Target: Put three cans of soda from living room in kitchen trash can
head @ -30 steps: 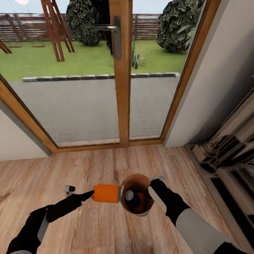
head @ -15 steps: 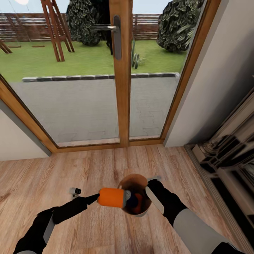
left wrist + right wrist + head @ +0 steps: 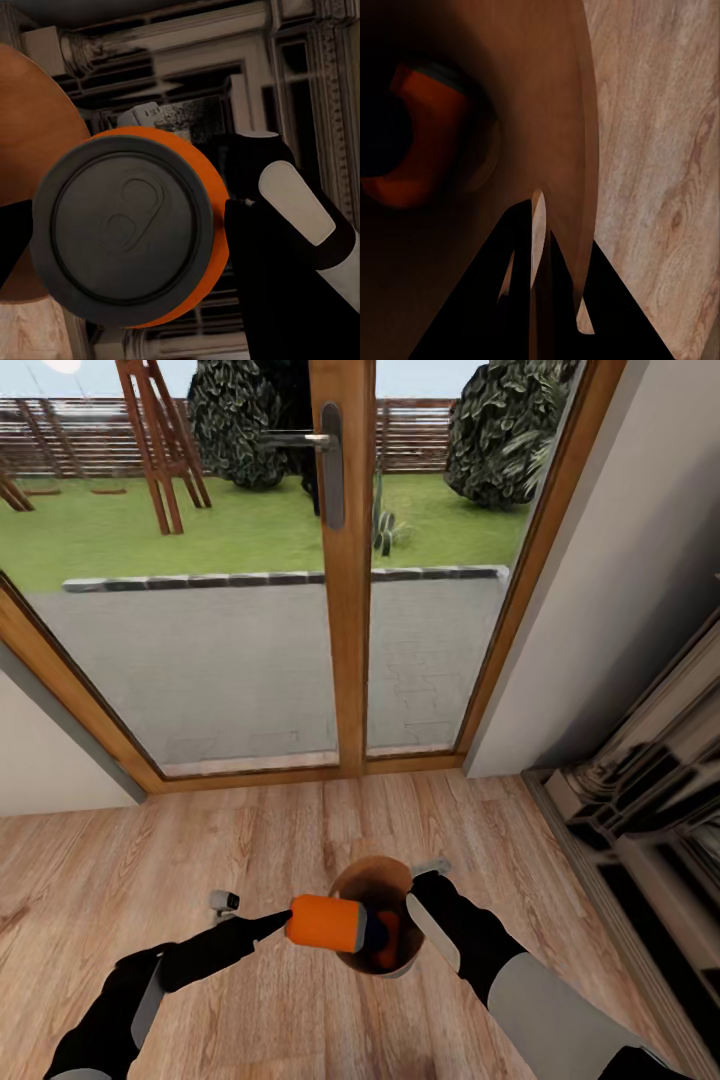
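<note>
My left gripper (image 3: 272,926) is shut on an orange can of soda (image 3: 325,923), held lying sideways. Its grey end reaches over the mouth of the tash can (image 3: 400,963), a small grey bucket with a copper-brown inside. An orange can (image 3: 388,945) and a blue one (image 3: 374,930) lie in the bucket. My right gripper (image 3: 428,884) is shut on the bucket's right rim and holds it above the floor. The left wrist view has the held can's top (image 3: 124,229) facing it. In the right wrist view, the fingers (image 3: 521,315) pinch the bucket wall (image 3: 577,150), with an orange can (image 3: 431,150) at the bottom.
Wood-framed glass doors (image 3: 345,610) stand straight ahead, with a paved patio and lawn outside. The dark ornate fireplace surround (image 3: 650,780) runs along the right. A white wall corner (image 3: 600,610) sits between them. Wood floor (image 3: 250,840) lies below both arms.
My left gripper has carried the orange can rightward, so its end now overlaps the bucket's mouth. The bucket has shifted slightly left toward it.
</note>
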`<state>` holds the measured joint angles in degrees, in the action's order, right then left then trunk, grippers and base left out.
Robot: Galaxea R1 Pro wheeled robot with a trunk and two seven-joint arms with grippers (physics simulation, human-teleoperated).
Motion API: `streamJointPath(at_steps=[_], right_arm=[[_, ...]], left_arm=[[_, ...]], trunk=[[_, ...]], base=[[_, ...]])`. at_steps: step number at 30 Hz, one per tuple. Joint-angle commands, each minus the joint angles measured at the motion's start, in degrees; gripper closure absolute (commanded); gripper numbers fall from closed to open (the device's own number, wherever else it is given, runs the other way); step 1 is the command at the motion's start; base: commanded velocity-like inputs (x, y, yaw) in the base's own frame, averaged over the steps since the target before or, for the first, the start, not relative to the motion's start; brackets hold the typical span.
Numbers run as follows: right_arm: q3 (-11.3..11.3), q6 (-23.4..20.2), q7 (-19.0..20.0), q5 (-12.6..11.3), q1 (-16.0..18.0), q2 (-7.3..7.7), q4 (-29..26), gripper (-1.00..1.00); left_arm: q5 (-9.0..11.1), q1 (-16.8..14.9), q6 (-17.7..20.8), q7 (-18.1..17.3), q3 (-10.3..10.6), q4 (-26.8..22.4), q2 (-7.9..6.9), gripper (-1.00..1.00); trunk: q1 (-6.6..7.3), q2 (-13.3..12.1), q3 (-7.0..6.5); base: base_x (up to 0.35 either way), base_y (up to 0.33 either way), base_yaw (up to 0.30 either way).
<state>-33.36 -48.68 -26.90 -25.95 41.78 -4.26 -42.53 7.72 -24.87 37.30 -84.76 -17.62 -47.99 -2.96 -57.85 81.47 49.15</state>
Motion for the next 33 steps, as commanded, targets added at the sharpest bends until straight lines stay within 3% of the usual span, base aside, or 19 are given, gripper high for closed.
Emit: streamJointPath(at_steps=[1,9,15,21,25,33], right_arm=[[0.0,0.16,0.23,-0.33,0.03,-0.02,-0.01,1.0],[-0.03,0.16,0.19,-0.33,0.02,-0.24,0.02,1.0],[-0.07,0.16,0.19,-0.33,0.01,-0.36,0.05,1.0],[-0.04,0.16,0.19,-0.33,0.04,-0.39,0.07,1.0],[-0.05,0.16,0.15,-0.33,0.02,-0.41,0.08,1.0],[-0.12,0.16,-0.3,-0.33,0.03,-0.47,0.08,1.0]], left_arm=[[0.0,0.0,-0.12,0.26,0.05,-0.11,0.02,1.0],[0.01,0.0,-0.07,1.14,0.15,-2.61,0.13,1.0],[0.08,0.0,-0.05,4.5,0.36,-3.75,0.7,1.0],[0.02,0.0,-0.11,8.37,2.45,-4.52,3.21,1.0],[0.02,0.0,-0.12,11.56,3.37,-5.48,3.71,1.0],[-0.05,0.0,-0.12,13.35,4.72,-6.66,3.75,1.0]], trunk=[[0.0,0.0,0.0],[0.0,0.0,0.0],[0.0,0.0,0.0],[0.0,0.0,0.0],[0.0,0.0,0.0],[0.0,0.0,0.0]], base=[[0.0,0.0,0.0],[0.0,0.0,0.0],[0.0,0.0,0.0],[0.0,0.0,0.0],[0.0,0.0,0.0],[0.0,0.0,0.0]])
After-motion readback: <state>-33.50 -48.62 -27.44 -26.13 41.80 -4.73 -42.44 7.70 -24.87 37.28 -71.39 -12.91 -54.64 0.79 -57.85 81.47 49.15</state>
